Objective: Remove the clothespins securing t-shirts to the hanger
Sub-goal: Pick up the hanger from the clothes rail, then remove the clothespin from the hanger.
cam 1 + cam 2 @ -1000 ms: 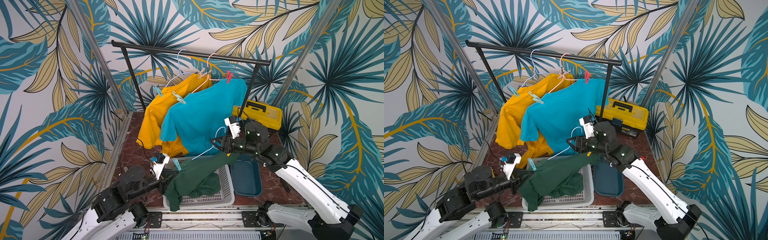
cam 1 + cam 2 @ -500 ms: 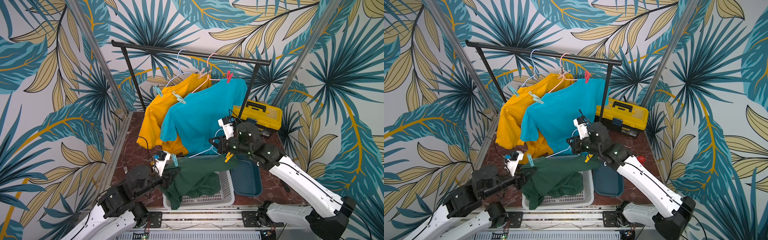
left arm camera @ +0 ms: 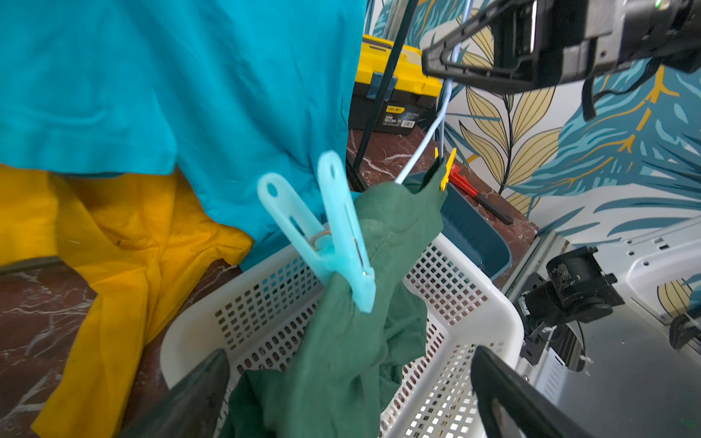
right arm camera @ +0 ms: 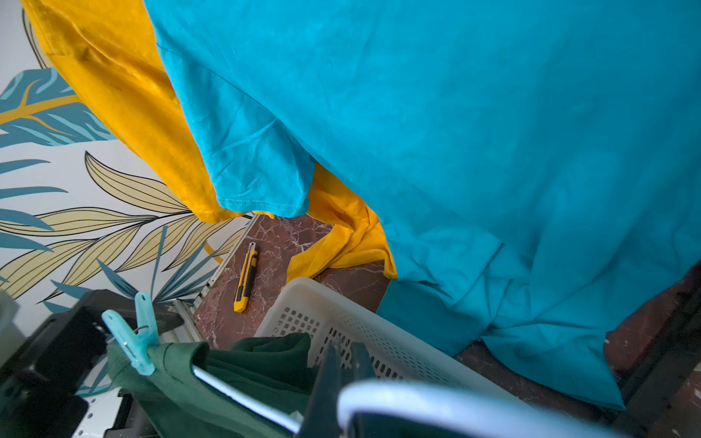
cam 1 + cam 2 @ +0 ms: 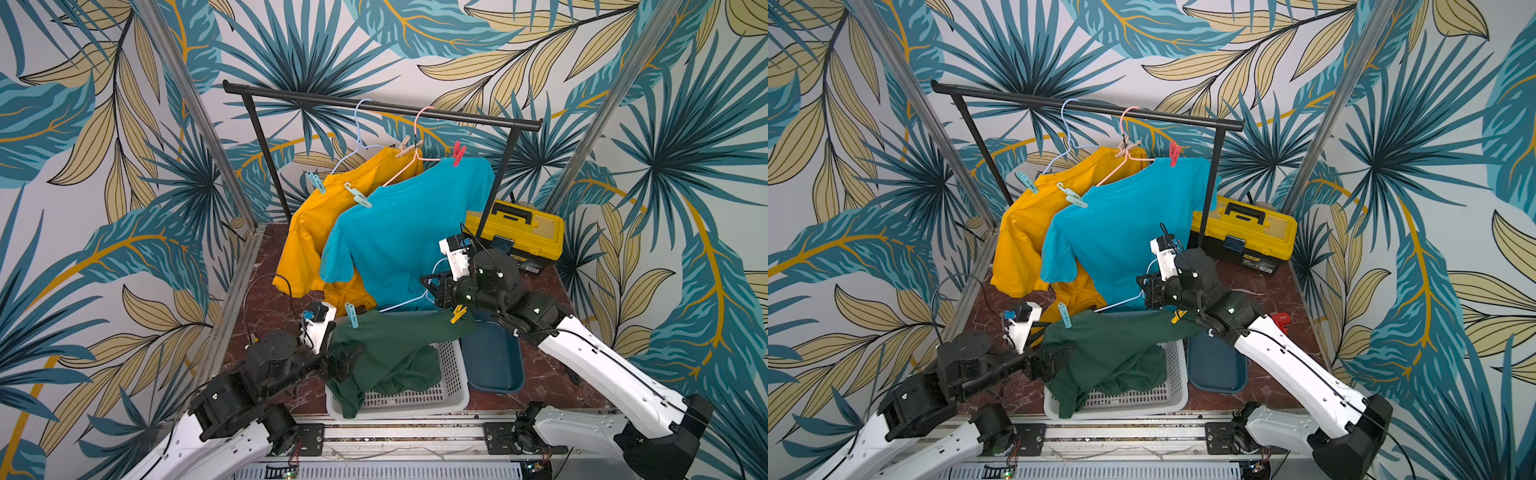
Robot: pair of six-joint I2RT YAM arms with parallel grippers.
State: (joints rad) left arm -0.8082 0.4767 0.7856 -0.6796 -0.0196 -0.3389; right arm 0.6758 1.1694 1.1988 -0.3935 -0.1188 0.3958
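Observation:
A dark green t-shirt (image 5: 386, 353) hangs from a pale hanger (image 5: 409, 301) over the basket. A teal clothespin (image 3: 341, 235) pins one shoulder and a yellow clothespin (image 5: 458, 313) the other. My right gripper (image 4: 348, 345) is shut on the hanger's wire near the yellow pin. My left gripper (image 3: 349, 398) stands wide open just below the teal pin, with green cloth hanging between its fingers. On the rack, a yellow t-shirt (image 5: 307, 232) and a turquoise t-shirt (image 5: 399, 232) carry teal (image 5: 316, 182), mint (image 5: 358, 195), tan (image 5: 409, 146) and red (image 5: 458, 153) clothespins.
A white perforated basket (image 5: 449, 390) sits below the green shirt, with a dark blue tray (image 5: 492, 361) beside it. A yellow toolbox (image 5: 515, 228) stands behind the rack's black post. A utility knife (image 4: 245, 278) and a red tool (image 5: 1281, 322) lie on the marble floor.
My left gripper has gone from shut to wide open and moved in under the teal pin. My right gripper has closed on the hanger and shifted slightly left, and the yellow pin now shows.

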